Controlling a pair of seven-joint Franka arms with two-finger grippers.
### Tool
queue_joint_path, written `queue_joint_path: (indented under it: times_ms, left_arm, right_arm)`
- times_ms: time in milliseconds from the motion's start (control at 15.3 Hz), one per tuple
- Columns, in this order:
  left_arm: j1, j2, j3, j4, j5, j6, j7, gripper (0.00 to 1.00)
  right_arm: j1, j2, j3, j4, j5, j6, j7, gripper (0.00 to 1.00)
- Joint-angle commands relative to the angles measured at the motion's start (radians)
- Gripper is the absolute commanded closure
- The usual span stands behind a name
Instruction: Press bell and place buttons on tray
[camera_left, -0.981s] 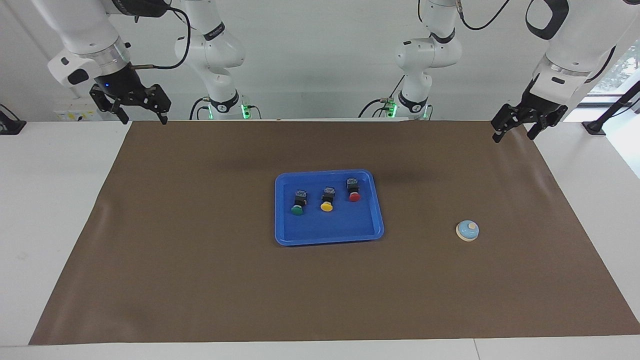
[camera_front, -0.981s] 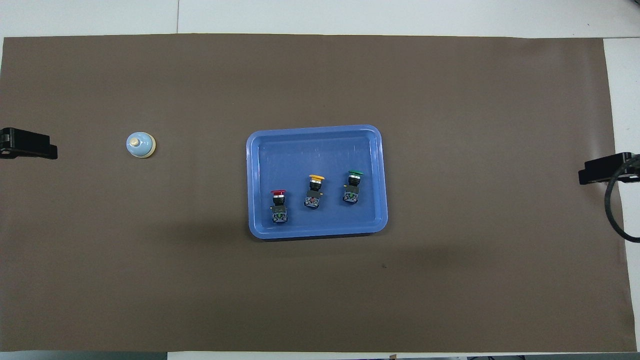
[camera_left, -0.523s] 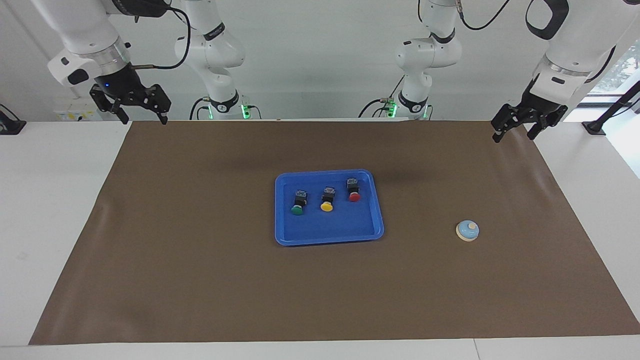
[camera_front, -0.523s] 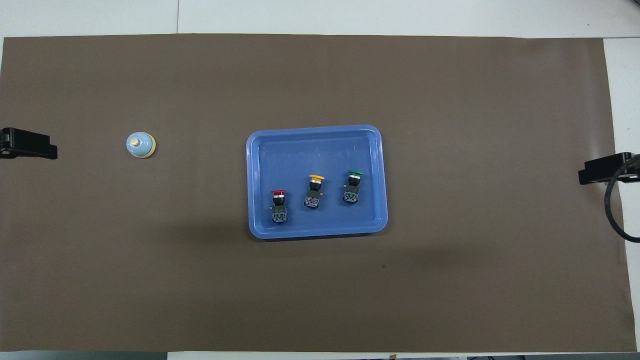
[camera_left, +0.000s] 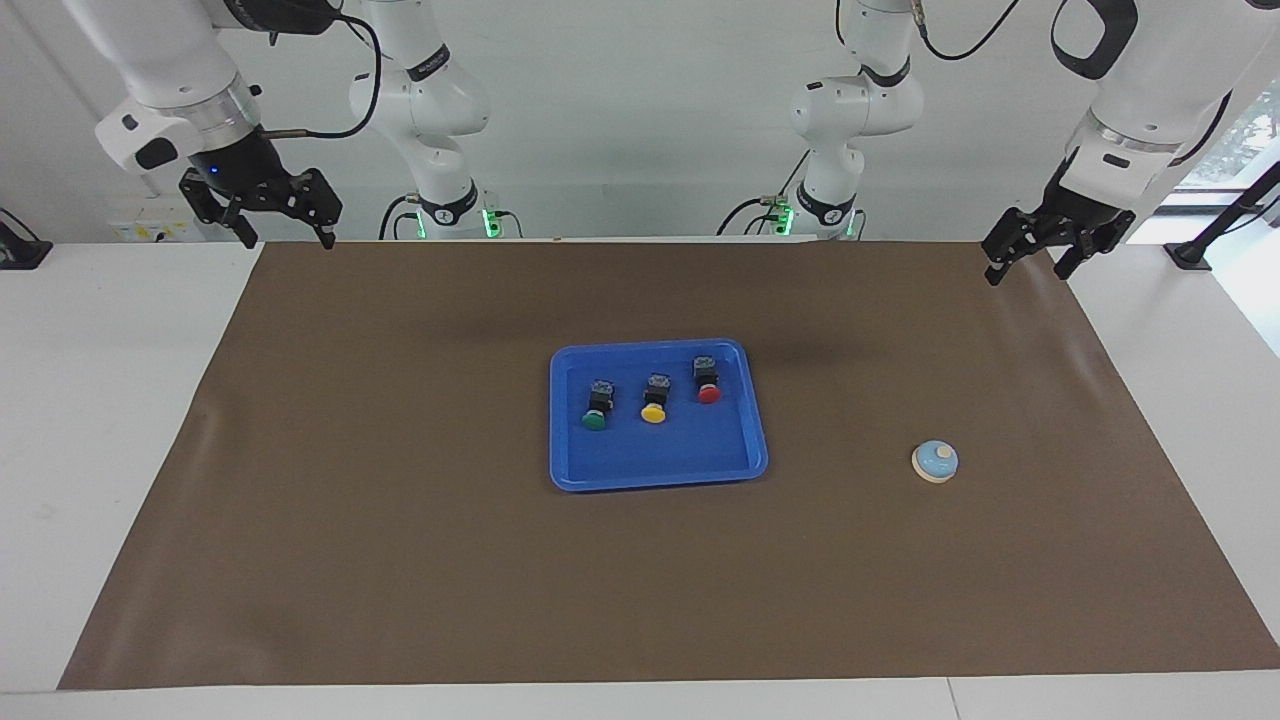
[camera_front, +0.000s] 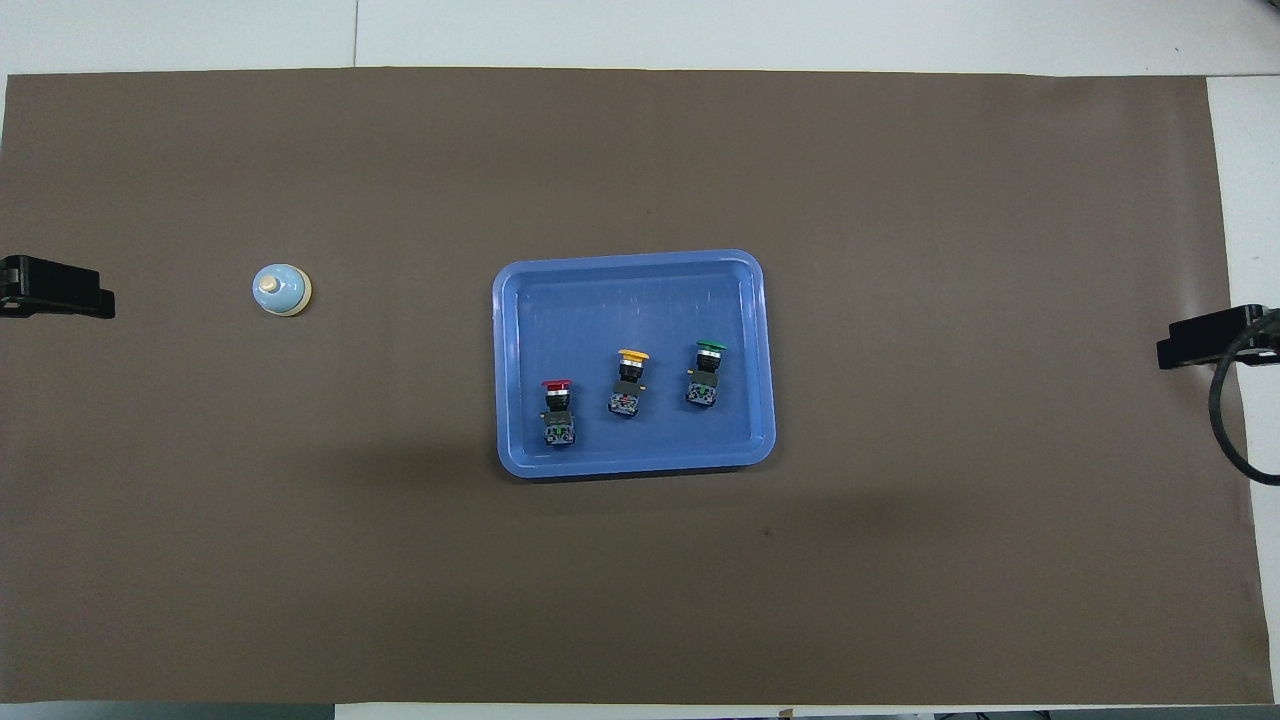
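Where the brown mat (camera_left: 400, 480) covers the white table (camera_left: 110, 400), the blue tray (camera_left: 700, 462) lies flat near its middle, long sides running toward the two arms' ends. All three buttons lie on their sides in the half of the tray nearer to the robots, caps pointing away from the robots. The red button (camera_left: 708, 380) lies toward the left arm's end and closest to the robots, the yellow button (camera_left: 655, 398) sits in the middle, and the green button (camera_left: 597, 405) lies toward the right arm's end. They are apart from each other and from the rim; the half of the tray farther from the robots is bare blue plastic.

The bell (camera_left: 936, 461) stands upright on the mat, well apart from the tray toward the left arm's end, and a little farther from the robots than the buttons. Its pale blue dome carries a cream knob over a cream base rim. Nothing stands between it and the tray, only mat.

A pale wall rises at the robots' end of the table, with cables trailing from the two arm bases. A black stand (camera_left: 1215, 230) sits on the table's white margin at the left arm's end.

The left gripper (camera_left: 1030, 262) hangs in the air over the middle of the mat's edge at its own end, fingers spread and holding nothing, well apart from the bell. The right gripper (camera_left: 285, 235) hangs over the middle of the mat's edge at its own end, also spread and holding nothing, well apart from the tray. Both arms wait.
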Motion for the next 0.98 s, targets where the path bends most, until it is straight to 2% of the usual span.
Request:
queue_joint_path:
  times_ms: [0, 589, 654, 719, 785, 916]
  left_arm:
    - [-0.008, -0.008, 0.006, -0.010, 0.014, 0.002, 0.003, 0.00]
    - [-0.020, -0.010, 0.004, -0.022, 0.014, 0.020, 0.001, 0.00]
    - [-0.020, -0.021, 0.001, -0.055, 0.014, 0.048, 0.004, 0.25]
    - [-0.020, -0.036, 0.002, -0.092, 0.014, 0.101, 0.004, 0.70]
    - [-0.020, -0.033, 0.002, -0.118, 0.014, 0.129, 0.000, 1.00]
    - [-0.018, 0.013, 0.002, -0.137, 0.014, 0.179, -0.028, 1.00]
  right_arm:
    - [-0.013, -0.011, 0.010, -0.010, -0.004, -0.006, -0.023, 0.00]
    - [-0.013, -0.011, 0.010, -0.010, -0.004, -0.006, -0.023, 0.00]
    - [-0.013, -0.011, 0.010, -0.010, -0.004, -0.006, -0.023, 0.00]
    - [-0.013, -0.011, 0.010, -0.010, -0.004, -0.006, -0.023, 0.00]
    - [-0.013, -0.011, 0.010, -0.010, -0.004, -0.006, -0.023, 0.00]
    - [-0.013, -0.011, 0.010, -0.009, -0.004, -0.006, -0.023, 0.00]
